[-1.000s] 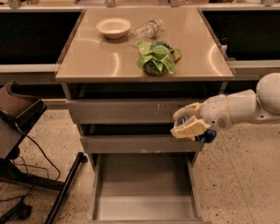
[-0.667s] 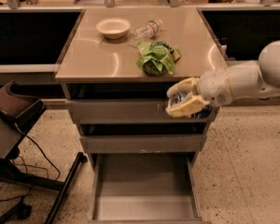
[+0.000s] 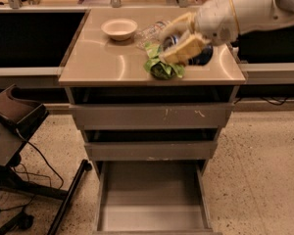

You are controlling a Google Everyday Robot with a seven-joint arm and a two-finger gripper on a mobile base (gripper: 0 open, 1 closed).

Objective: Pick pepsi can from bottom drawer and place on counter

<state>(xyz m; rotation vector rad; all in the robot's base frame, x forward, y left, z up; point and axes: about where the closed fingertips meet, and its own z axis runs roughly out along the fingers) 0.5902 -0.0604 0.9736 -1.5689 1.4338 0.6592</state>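
Observation:
My gripper [image 3: 185, 42] is over the right part of the tan counter [image 3: 108, 62], just above the green chip bag. Its pale yellow fingers [image 3: 186, 50] are shut on the dark blue pepsi can [image 3: 204, 56], which shows only partly behind them and lies tilted a little above the counter top. The bottom drawer [image 3: 152, 214] is pulled open below, and its grey floor is bare.
A cream bowl [image 3: 119, 28] and a clear water bottle [image 3: 149, 32] lie at the back of the counter. The green chip bag [image 3: 162, 68] sits near its front middle. The two upper drawers [image 3: 152, 116] are nearly shut. A dark chair base [image 3: 14, 126] stands left.
My arm has lifted from in front of the upper drawers to above the counter, carrying the can up and slightly back. The view has not shifted with it.

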